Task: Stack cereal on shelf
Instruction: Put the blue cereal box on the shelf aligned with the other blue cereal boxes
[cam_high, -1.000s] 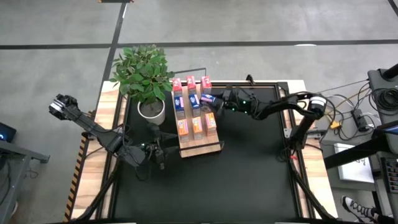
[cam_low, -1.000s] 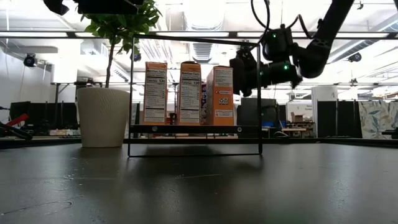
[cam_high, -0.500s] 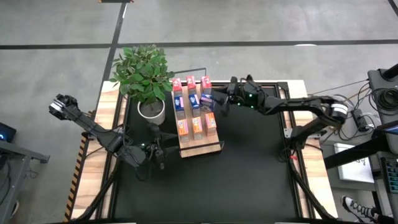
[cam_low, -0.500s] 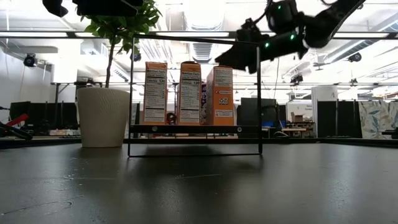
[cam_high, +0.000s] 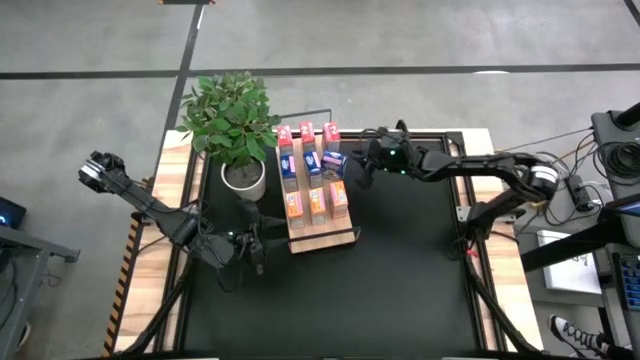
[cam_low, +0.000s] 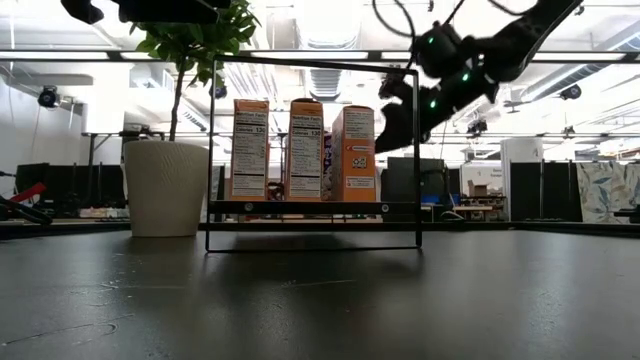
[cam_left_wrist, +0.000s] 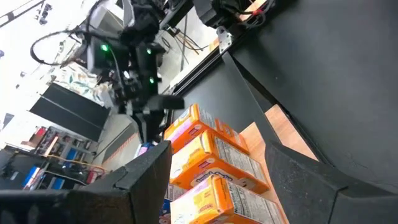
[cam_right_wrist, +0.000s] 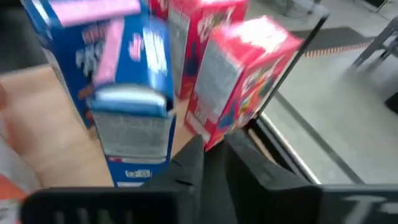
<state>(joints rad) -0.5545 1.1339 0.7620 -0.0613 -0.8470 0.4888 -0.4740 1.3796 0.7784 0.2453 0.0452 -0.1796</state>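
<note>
**Bench and shelf**

The black bench carries a white pot with a leafy plant at far left and, just right of it, the light-wood shelf, where cereal boxes stand upright in three rows: orange near, blue between, pink-red far

Right gripper raised, fingers nearly together, empty; left gripper spread, also raised.

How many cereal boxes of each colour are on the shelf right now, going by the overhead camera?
Pink-red boxes: 3, in the back row
Blue boxes: 3, in the middle row
Orange boxes: 3, in the front row
Total: 9 boxes on the shelf
</note>
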